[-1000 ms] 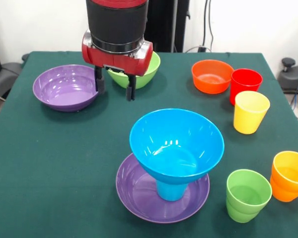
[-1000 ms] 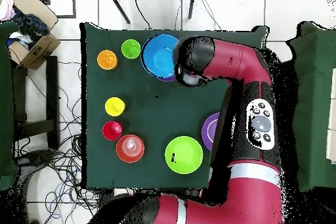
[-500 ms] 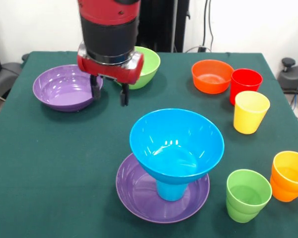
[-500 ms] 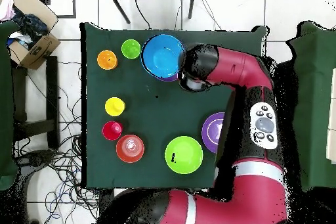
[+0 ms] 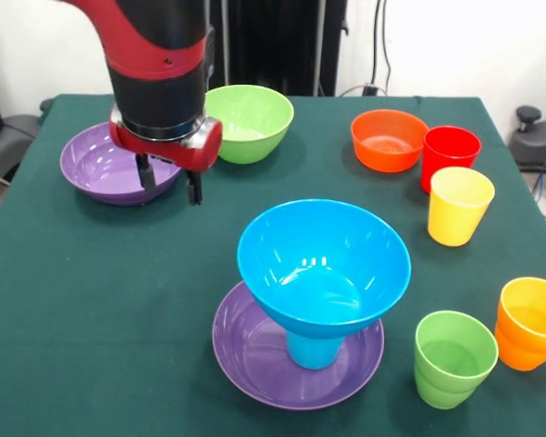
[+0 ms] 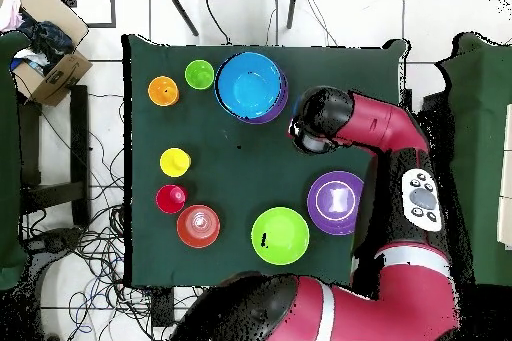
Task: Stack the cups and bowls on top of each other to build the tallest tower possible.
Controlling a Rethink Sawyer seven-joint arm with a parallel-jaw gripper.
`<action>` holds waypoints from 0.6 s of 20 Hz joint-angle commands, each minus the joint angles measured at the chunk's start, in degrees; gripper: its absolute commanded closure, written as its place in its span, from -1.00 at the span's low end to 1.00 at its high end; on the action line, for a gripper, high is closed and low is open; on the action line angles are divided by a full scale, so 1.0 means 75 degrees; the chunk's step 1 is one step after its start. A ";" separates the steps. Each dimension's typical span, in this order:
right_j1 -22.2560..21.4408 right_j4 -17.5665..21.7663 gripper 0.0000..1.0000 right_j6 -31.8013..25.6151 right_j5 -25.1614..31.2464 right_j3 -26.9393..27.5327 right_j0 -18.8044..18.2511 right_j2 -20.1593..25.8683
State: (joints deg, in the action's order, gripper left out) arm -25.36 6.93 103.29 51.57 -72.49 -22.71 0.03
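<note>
The tower stands at the front: a wide purple bowl (image 5: 251,362) as base, a blue cup (image 5: 313,350) in it, and the deep blue bowl (image 5: 323,259) on the cup. My gripper (image 5: 171,191) is open and empty, well above the table, in front of and to the right of the second purple bowl (image 5: 86,159). The light green bowl (image 5: 252,120) and orange bowl (image 5: 388,139) stand at the back. The red cup (image 5: 450,155), yellow cup (image 5: 460,205), orange cup (image 5: 530,322) and green cup (image 5: 453,357) stand at the right. In the overhead view the arm's wrist (image 6: 318,129) hides the gripper beside the blue bowl (image 6: 250,85).
The arm comes down from the top left and covers part of the second purple bowl (image 6: 337,201). The dark green cloth (image 5: 100,300) covers the table. Off the table in the overhead view are a cardboard box (image 6: 48,69) and cables on the floor.
My gripper has moved from in front of the light green bowl to the picture's left in the front view, to a place in front of the purple bowl. It stays open. Nothing else moved.
</note>
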 commanded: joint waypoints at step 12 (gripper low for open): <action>0.0086 0.0622 -1.00 0.0451 -0.0440 -0.1376 0.0303 -0.0346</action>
State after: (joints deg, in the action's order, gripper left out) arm -26.05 6.91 103.29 51.24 -78.89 -22.15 -3.25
